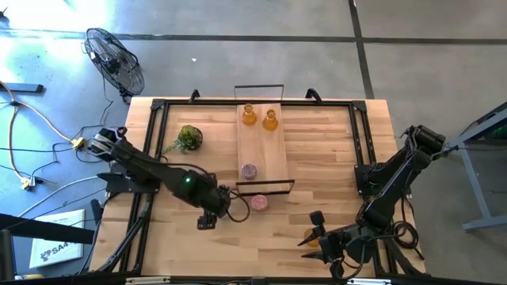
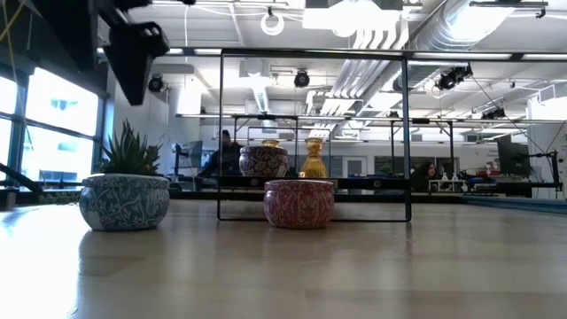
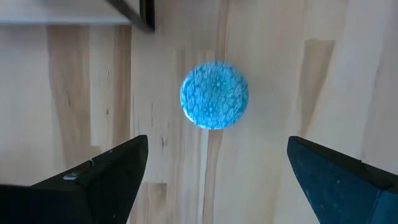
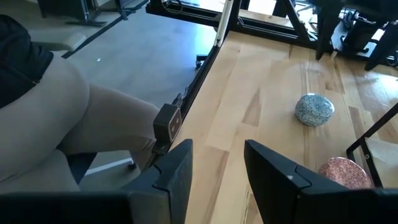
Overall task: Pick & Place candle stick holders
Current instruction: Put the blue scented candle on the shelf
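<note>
The fingers [image 3: 106, 177] of the left gripper [image 3: 217, 142] are spread wide, nothing grasped, and are set either side of the light-blue candle stick holder [image 3: 214, 94], which is left standing on the table [image 1: 317, 158] below them. The jaws appear to be held apart so that the holder can be straddled before a descent. It is seen from above as a round, frosted, speckled blue disc, near the tray [image 1: 273, 150]. The right gripper [image 1: 314, 229] is parked at the near edge.

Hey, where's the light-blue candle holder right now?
The light-blue candle holder sits on the bare table directly under the open left gripper, near the tray's front-left corner.
</note>
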Controlling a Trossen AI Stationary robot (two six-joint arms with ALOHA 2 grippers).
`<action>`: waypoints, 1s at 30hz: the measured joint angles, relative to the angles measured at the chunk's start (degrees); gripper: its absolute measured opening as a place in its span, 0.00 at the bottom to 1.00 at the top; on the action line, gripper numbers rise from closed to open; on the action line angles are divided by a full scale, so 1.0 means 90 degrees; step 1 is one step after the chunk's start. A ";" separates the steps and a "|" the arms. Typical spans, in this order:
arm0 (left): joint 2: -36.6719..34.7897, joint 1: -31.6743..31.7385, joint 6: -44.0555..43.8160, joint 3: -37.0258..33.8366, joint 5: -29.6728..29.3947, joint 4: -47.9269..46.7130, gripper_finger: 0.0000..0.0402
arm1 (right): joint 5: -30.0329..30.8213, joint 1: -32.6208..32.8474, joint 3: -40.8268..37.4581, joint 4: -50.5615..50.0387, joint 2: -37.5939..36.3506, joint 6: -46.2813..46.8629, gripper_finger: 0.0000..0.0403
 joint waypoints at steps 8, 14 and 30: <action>-0.0005 0.0277 -0.0046 -0.0710 0.0203 0.1077 0.94 | 0.0044 -0.0002 0.0000 0.0015 0.0000 0.0014 0.35; -0.0005 0.0505 -0.0072 -0.1252 0.0579 0.1628 0.94 | 0.0139 -0.0002 0.0000 0.0014 0.0000 -0.0003 0.35; 0.0065 0.0534 -0.0243 -0.1646 0.0884 0.2690 0.94 | 0.0136 -0.0002 0.0000 0.0012 0.0000 -0.0003 0.35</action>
